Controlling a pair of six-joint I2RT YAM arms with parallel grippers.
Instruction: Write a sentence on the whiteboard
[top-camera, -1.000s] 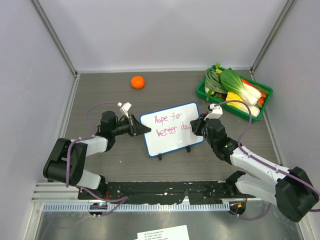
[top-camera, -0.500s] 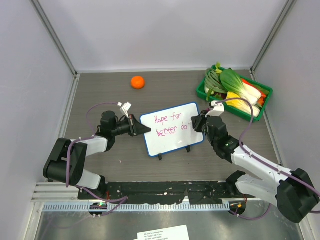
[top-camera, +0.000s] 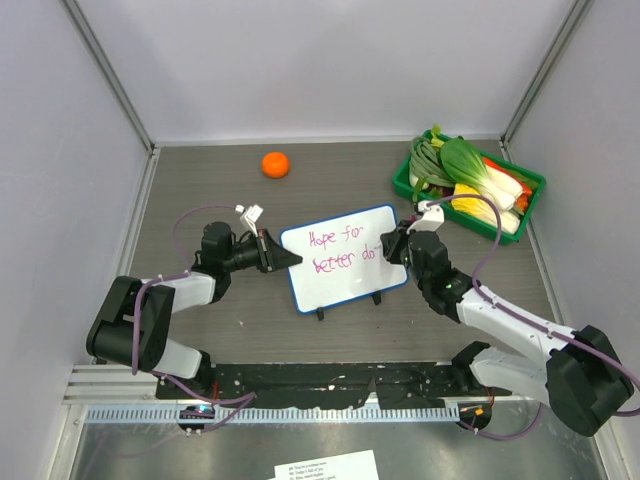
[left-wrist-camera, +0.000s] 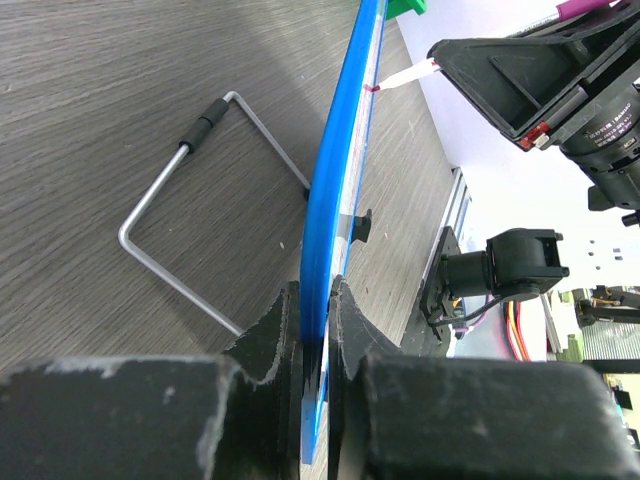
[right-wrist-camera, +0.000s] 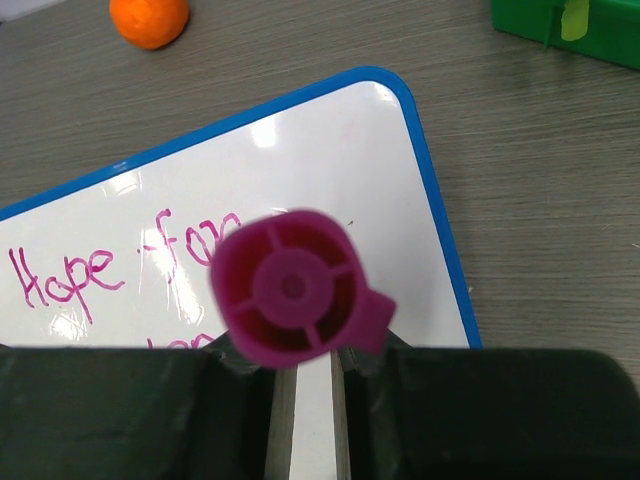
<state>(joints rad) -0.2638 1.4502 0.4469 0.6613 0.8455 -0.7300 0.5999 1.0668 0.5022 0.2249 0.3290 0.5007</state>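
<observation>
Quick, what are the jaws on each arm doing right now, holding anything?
Left gripper: closed, clamping the whiteboard by its blue edge.
Right gripper: closed, holding a pink marker.

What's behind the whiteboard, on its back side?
A bent wire stand sits behind the whiteboard, its lower bar lying on the table. The board's blue edge hides where the wire joins the back, and in the top view the board covers the stand.
</observation>
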